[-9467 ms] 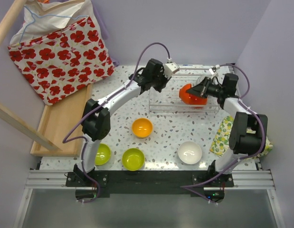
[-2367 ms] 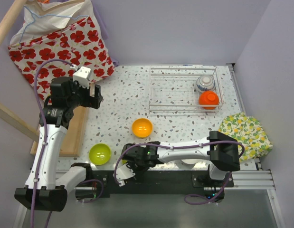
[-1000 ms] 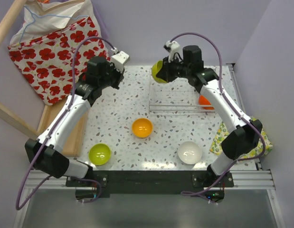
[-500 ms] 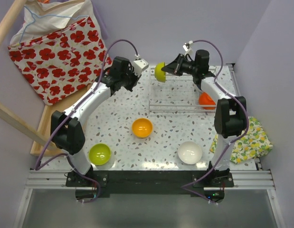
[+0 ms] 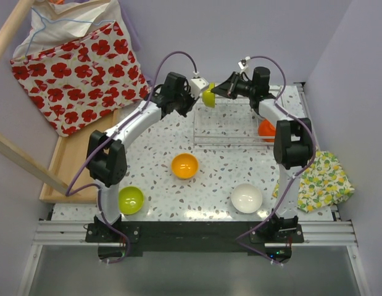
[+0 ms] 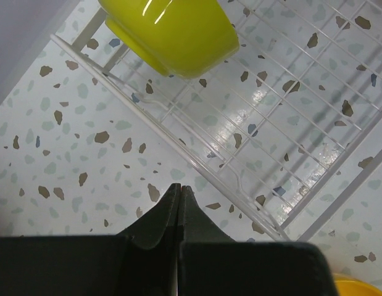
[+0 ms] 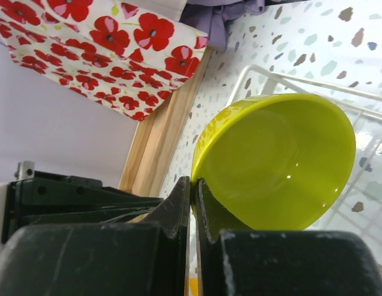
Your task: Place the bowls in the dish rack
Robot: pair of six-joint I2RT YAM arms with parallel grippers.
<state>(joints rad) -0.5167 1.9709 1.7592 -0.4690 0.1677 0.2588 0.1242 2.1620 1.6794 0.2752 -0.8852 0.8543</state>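
My right gripper [image 5: 217, 92] is shut on the rim of a lime green bowl [image 5: 208, 97] and holds it tilted over the far left corner of the white wire dish rack [image 5: 240, 139]. In the right wrist view the jaws [image 7: 194, 180] pinch the bowl's rim [image 7: 277, 160]. My left gripper [image 5: 189, 102] is shut and empty just left of the rack; its wrist view shows the shut fingertips [image 6: 180, 187] over the table, with the bowl [image 6: 172, 31] above the rack wire [image 6: 240, 129]. A red-orange bowl [image 5: 266, 129] sits in the rack. Orange-yellow [image 5: 184, 165], lime green [image 5: 130, 199] and white [image 5: 247, 198] bowls stand on the table.
A flat wooden tray [image 5: 73, 160] lies at the left, with a red poppy-print cloth bag [image 5: 79, 58] behind it. A lemon-print cloth [image 5: 319, 176] lies at the right edge. The right arm crosses over the rack's right end.
My left gripper has moved right, close to the rack's left corner and the held bowl. My right gripper has lowered the lime green bowl slightly at the rack's far left corner.
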